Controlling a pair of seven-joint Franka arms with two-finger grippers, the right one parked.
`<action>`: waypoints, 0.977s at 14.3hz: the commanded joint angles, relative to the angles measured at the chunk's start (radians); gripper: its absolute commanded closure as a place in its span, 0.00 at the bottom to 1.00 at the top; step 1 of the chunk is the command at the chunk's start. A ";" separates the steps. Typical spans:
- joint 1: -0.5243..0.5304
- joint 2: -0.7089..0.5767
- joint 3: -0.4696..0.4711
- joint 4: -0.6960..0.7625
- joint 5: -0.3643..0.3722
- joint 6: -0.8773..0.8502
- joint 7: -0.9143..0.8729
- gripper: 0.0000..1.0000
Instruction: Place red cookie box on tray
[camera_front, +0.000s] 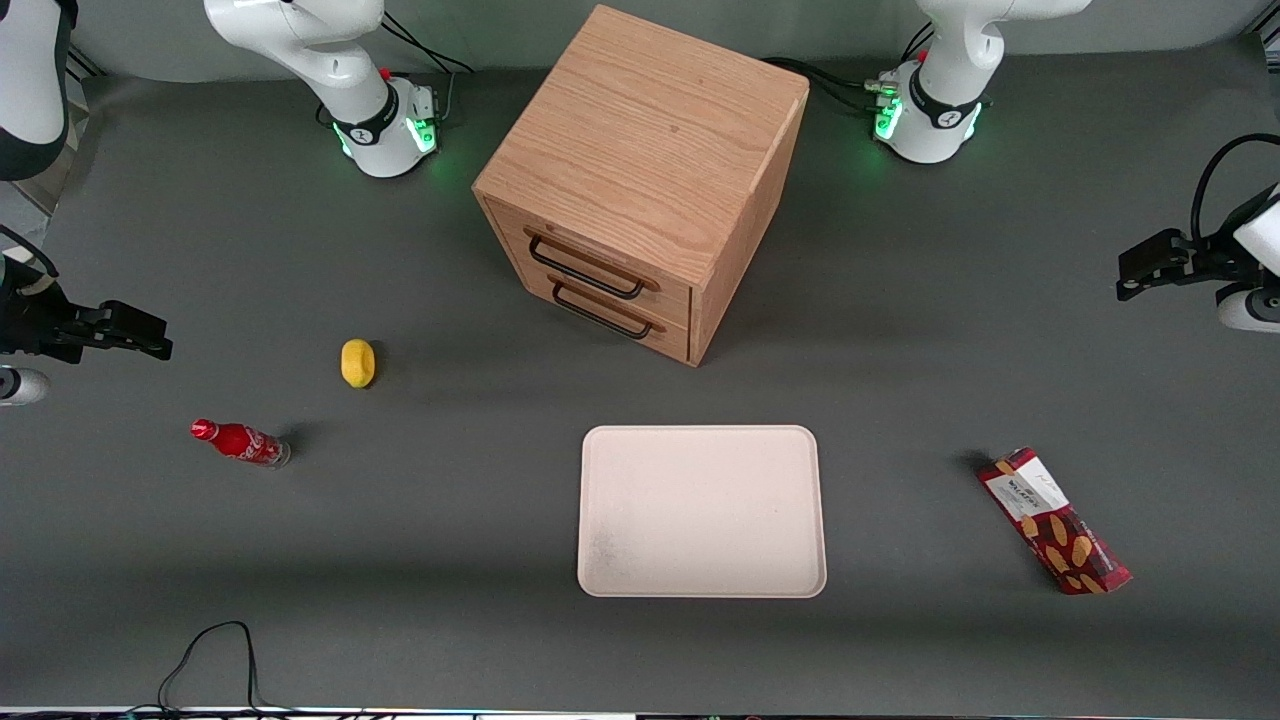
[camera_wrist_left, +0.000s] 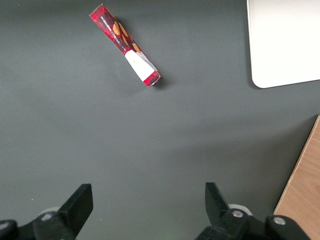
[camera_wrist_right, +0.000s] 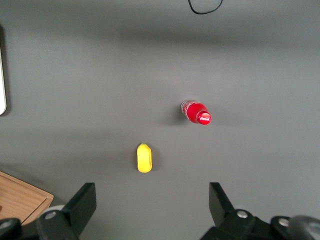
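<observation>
The red cookie box (camera_front: 1053, 520) lies flat on the grey table toward the working arm's end, its white label end pointing away from the front camera. It also shows in the left wrist view (camera_wrist_left: 125, 45). The cream-white tray (camera_front: 700, 510) lies mid-table, nearer the front camera than the cabinet, with nothing on it; one of its corners shows in the left wrist view (camera_wrist_left: 285, 40). My left arm's gripper (camera_front: 1130, 275) hovers above the table at the working arm's end, farther from the front camera than the box. It is open and empty (camera_wrist_left: 148, 192).
A wooden two-drawer cabinet (camera_front: 640, 180) stands mid-table, its edge showing in the left wrist view (camera_wrist_left: 302, 195). A yellow lemon (camera_front: 357, 362) and a small red cola bottle (camera_front: 240, 442) lie toward the parked arm's end. A black cable (camera_front: 210, 650) loops at the table's front edge.
</observation>
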 joint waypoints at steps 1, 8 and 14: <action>0.016 -0.026 -0.010 -0.025 -0.002 -0.008 0.025 0.00; 0.020 0.126 0.004 -0.017 -0.003 0.164 0.004 0.00; 0.013 0.433 0.033 0.072 -0.006 0.527 -0.257 0.00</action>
